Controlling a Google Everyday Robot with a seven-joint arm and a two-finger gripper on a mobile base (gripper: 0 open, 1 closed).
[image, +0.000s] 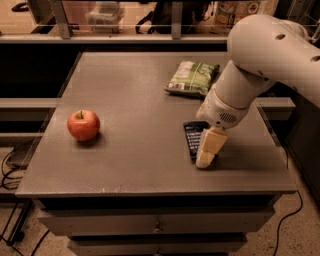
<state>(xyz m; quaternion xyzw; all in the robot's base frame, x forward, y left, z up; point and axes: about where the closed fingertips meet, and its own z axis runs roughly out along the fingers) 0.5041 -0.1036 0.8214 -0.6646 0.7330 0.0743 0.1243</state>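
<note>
My gripper (206, 159) hangs from the white arm at the right and points down at the tabletop, its tip low over the near end of a dark flat packet (193, 137). The packet lies flat on the grey table (135, 90), partly hidden behind the gripper. A green chip bag (192, 77) lies further back, behind the arm's wrist. A red apple (83, 125) sits alone on the left side of the table, far from the gripper.
The table's front edge runs just below the gripper, with drawers (155, 225) under it. A railing and shelves cross the back. Cables (10, 165) trail on the floor at the left.
</note>
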